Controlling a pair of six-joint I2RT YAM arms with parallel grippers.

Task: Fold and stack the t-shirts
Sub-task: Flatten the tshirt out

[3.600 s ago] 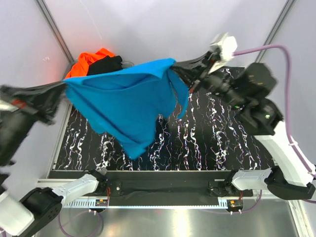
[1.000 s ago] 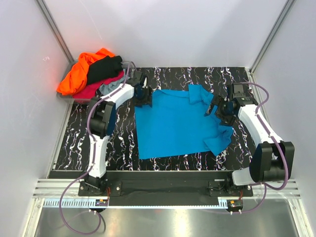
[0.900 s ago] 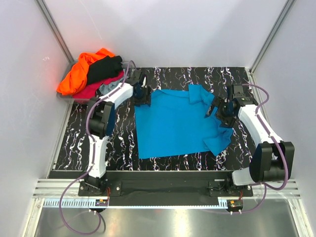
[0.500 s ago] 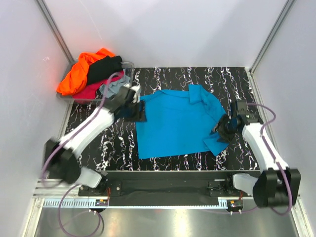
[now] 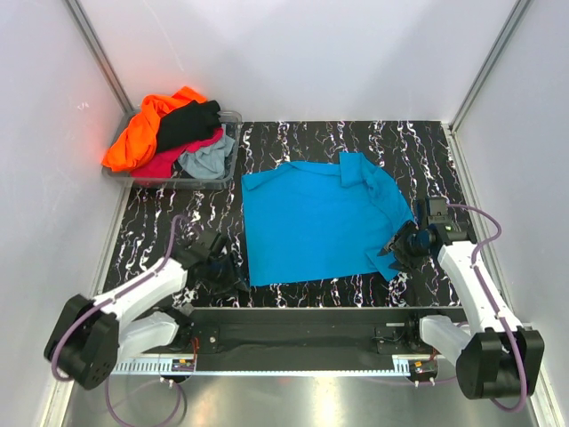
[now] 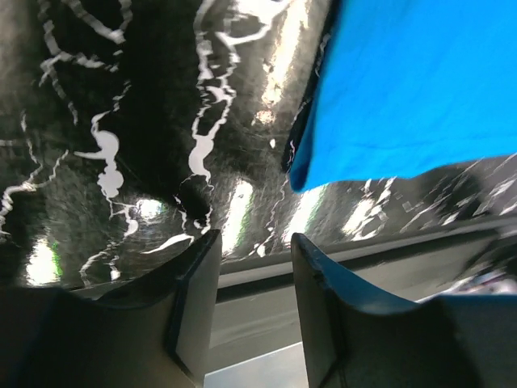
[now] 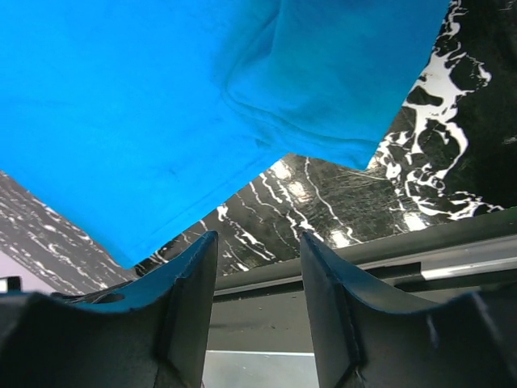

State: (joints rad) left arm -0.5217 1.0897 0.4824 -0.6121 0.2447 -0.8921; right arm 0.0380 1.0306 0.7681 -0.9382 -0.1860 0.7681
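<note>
We see the turquoise t-shirt [image 5: 316, 222] spread mostly flat mid-table [image 5: 356, 142], w/ some doubled-over cloth at its far edge and a rumpled flap at the near-right corner.

Left hand [image 5: 229, 274] sits low on the near-left side, just beside the shirt's near-left corner but apart from it. In the left wrist view the left hand [image 6: 252, 242] has its fingers [image 6: 198, 275] spread, w/ nothing between them, only the table's black marbled top and its front rail. The shirt's corner [image 6: 420, 89] lies just beyond the tips.

Right hand [image 5: 389, 251] is at the near-right corner of the shirt, close by the rumpled flap. From the top view we can't tell if it touches the cloth. In the right wrist view the right hand [image 7: 258, 238] is also spread and pinching nothing. The blue cloth [image 7: 202, 97] lies ahead of the tips, w/ a second layer folded over the main body.

At the far-left corner a clear bin [image 5: 227, 165] holds the other shirts in a heap: orange t-shirt [image 5: 142, 129] spilling over the far-left side, black t-shirt [image 5: 187, 120] on top, crimson t-shirt [image 5: 164, 163] below it, grey t-shirt [image 5: 206, 160] at the bin's right end. Both hands are well apart from the bin.
</note>
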